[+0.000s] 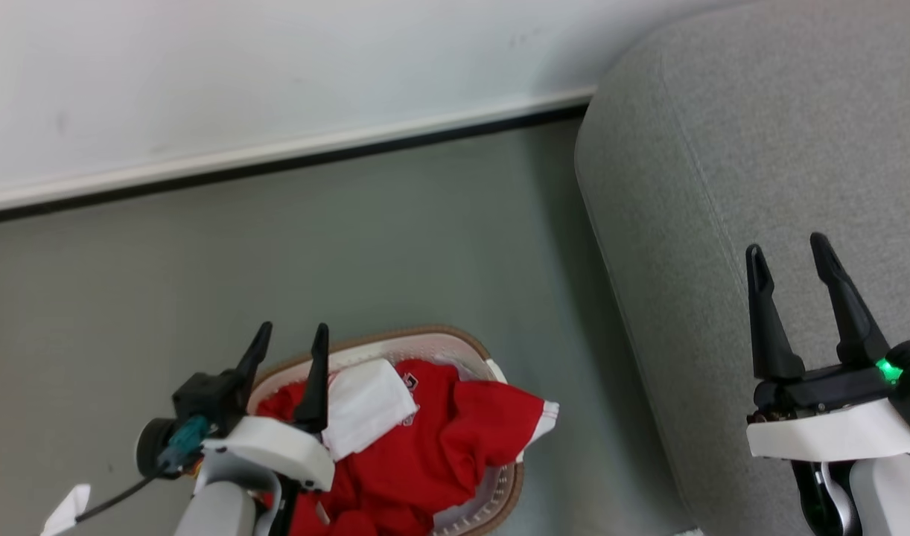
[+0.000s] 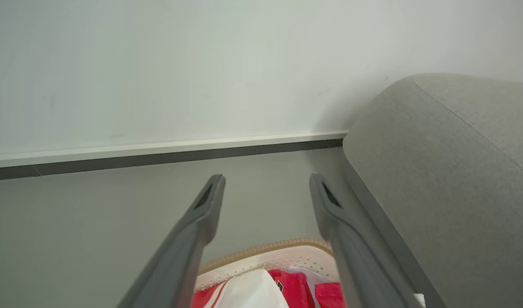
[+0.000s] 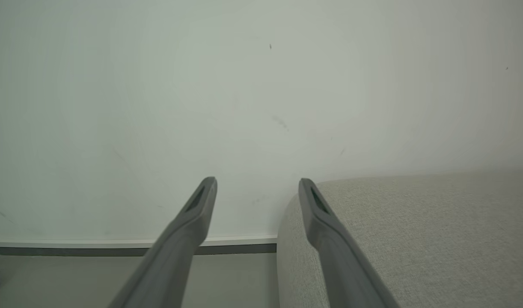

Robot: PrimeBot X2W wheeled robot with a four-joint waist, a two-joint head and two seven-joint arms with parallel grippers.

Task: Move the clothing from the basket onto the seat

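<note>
your left gripper (image 1: 293,331) hangs over the far-left part of the basket (image 1: 425,333), fingers apart and nothing between them; in the left wrist view you see bare floor (image 2: 265,214) between the two tips. in the head view its right finger crosses the cloth; contact cannot be judged from here. the clothing (image 1: 440,439) lies heaped inside the basket: mostly red, with a white panel (image 1: 369,406) on top just beside that finger and a bit of white-outlined lettering (image 1: 409,383) right of the panel. one red sleeve (image 1: 533,413) with a striped cuff hangs out over the basket's right rim. the basket stands on the grey-green floor, left of the seat (image 1: 760,149) and apart from it, a strip of floor between them. your right gripper (image 1: 788,249) is over the near part of the seat, fingers spread wide, holding nothing; a green light (image 1: 887,370) glows at its base. whether it touches the fabric you cannot tell. far side: a white wall (image 1: 202,74) with a pale baseboard (image 1: 276,152) above a dark strip, and the seat's rounded far end reaches close to that wall.
</note>
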